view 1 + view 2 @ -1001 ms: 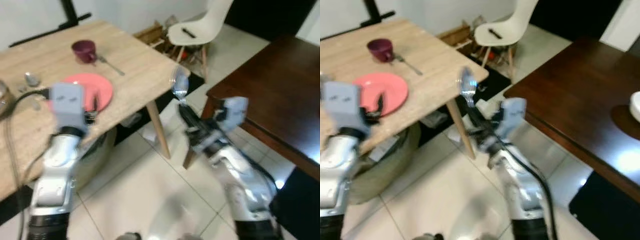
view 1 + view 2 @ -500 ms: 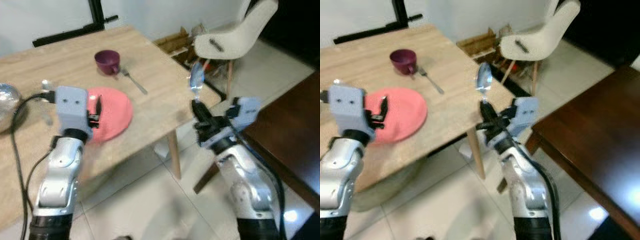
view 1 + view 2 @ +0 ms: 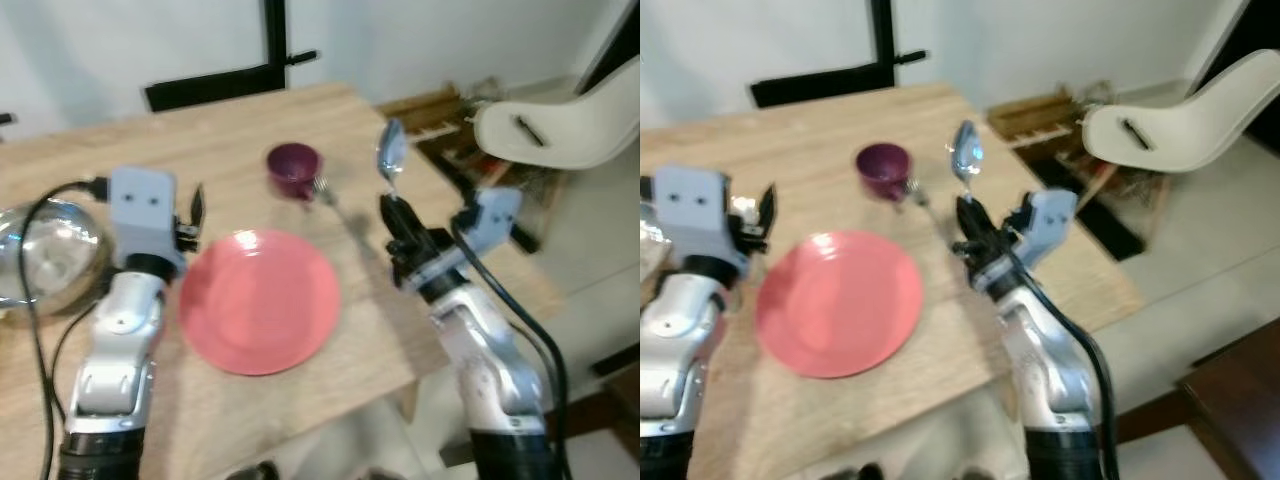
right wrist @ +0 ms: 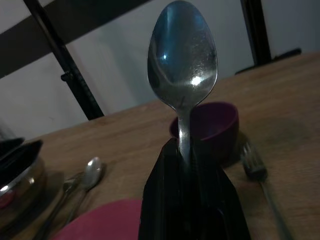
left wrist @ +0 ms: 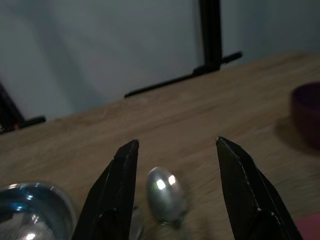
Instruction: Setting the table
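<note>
The robot has turned from the dark table to face the wooden table (image 3: 240,140). Its right gripper (image 3: 398,215) is pinched shut on a spoon (image 3: 389,158), bowl up, above the fork (image 3: 335,200) beside the pink plate (image 3: 260,300). The left gripper (image 5: 172,195) hovers wide open. Next, I think, the spoon goes down by the plate.

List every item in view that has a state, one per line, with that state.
Spoon: held upright, bowl up, in the right gripper.
Right gripper: fingers shut on the spoon handle.
Left gripper: fingers open, holding nothing, above the table.
Pink plate: flat on the table, bare.
Purple cup: upright beyond the plate.
Fork: lying flat beside the cup.
Second spoon: lying on the table.
</note>
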{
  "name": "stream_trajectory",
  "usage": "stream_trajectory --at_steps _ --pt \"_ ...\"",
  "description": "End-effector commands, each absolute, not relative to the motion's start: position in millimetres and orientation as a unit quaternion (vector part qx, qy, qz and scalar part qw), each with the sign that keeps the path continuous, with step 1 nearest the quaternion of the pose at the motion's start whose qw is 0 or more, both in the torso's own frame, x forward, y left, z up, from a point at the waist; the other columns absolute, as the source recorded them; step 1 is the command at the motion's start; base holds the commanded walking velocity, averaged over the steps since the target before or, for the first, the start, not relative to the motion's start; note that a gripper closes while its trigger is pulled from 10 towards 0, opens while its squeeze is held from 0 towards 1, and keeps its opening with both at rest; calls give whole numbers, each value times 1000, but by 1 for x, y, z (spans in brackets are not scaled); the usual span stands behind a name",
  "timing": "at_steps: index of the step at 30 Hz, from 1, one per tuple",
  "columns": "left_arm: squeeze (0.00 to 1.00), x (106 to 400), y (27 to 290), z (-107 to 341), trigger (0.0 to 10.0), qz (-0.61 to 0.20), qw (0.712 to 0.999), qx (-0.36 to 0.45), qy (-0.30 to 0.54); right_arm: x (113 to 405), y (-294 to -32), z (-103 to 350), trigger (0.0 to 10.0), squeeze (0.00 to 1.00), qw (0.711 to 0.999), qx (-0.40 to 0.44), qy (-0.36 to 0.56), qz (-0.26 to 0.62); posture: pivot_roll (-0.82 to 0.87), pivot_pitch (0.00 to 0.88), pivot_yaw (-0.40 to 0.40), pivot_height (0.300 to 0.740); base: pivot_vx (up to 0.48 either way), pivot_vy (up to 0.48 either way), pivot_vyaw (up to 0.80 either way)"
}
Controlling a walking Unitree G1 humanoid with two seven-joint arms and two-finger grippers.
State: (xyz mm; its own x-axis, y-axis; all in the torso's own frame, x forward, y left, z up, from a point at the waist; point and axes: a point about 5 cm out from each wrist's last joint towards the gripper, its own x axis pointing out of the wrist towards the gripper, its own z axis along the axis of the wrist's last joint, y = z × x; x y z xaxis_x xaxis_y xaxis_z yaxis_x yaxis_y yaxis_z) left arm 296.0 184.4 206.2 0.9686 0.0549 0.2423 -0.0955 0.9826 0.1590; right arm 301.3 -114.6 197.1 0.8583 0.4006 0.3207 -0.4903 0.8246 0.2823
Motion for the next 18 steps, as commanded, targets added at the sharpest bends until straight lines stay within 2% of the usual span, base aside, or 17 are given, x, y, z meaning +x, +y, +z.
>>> stream_trajectory --at_steps 1,5,9,18 --pt "0 294 179 205 10000 25 988 93 -119 300 -124 194 10000 0 950 183 -120 223 -126 77 61 740 0 0 0" --pt "0 295 177 206 10000 18 989 91 -119 301 -129 195 10000 0 952 175 -122 218 -125 78 60 740 0 0 0" --pt "0 295 168 211 10000 -27 990 81 -116 307 -139 198 10000 0 960 152 -129 195 -125 78 57 740 0 0 0" --pt "0 297 149 221 10000 -185 975 104 -60 322 -148 206 10000 0 965 111 -131 200 -125 88 59 740 0 0 0"
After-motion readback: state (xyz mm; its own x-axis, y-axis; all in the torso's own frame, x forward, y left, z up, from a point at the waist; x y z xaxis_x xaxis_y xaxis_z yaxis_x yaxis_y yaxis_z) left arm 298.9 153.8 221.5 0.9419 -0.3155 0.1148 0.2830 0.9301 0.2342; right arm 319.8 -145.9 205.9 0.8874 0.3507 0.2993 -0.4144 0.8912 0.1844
